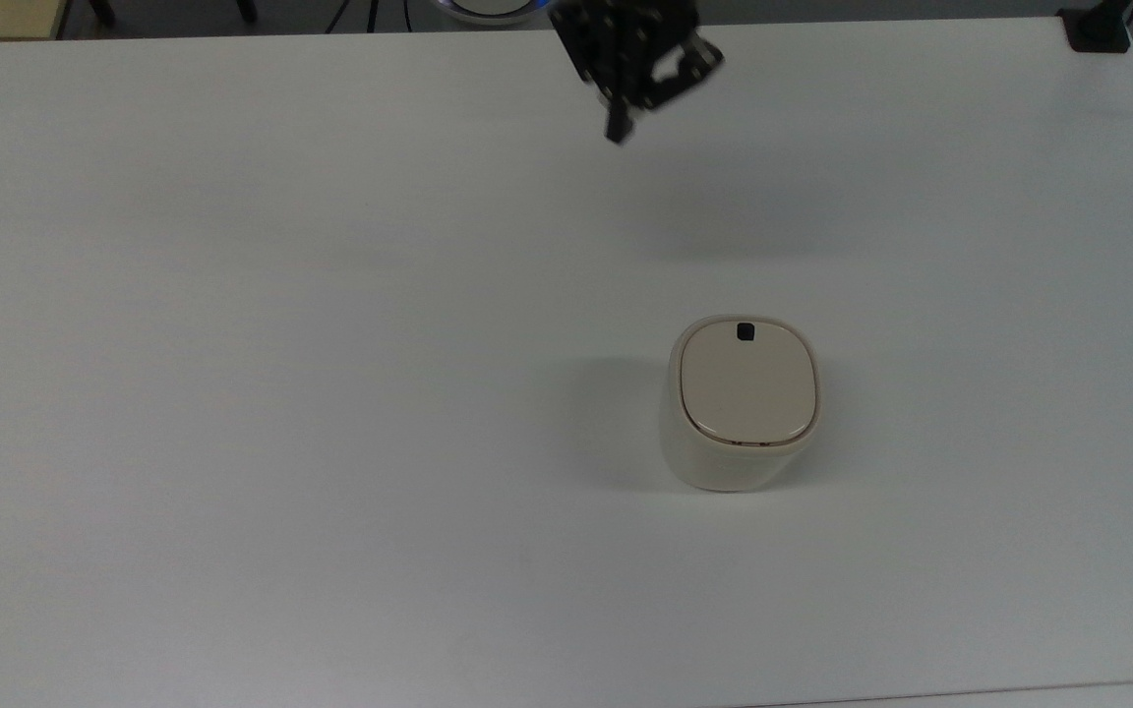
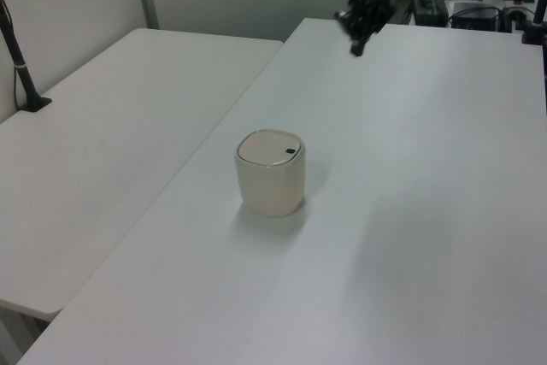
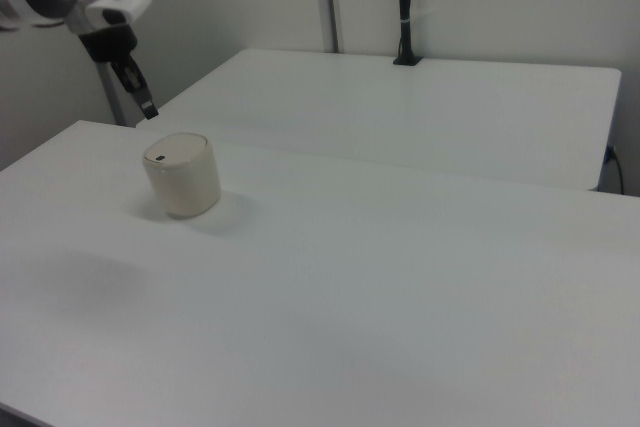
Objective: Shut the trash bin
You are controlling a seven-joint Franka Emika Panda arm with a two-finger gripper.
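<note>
Jaws (image 1: pixel 618 133): pressed together, holding nothing, high above the desk (image 1: pixel 232 393).
Trash bin (image 1: pixel 739 413): well below and apart from the jaws, lid (image 1: pixel 745 382) flat.
Risk: the lid may not be latched and could spring open.

Top view looks steeply down on the table (image 1: pixel 232 393) — left and right views sit lower at opposite sides, all sharing the trash bin (image 1: pixel 742 403).

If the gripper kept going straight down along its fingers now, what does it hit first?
Probably bare white table. The black two-finger gripper hangs near the table's far edge in the top view, well apart from the closed cream-white plastic trash bin. Depth is uncertain.
</note>
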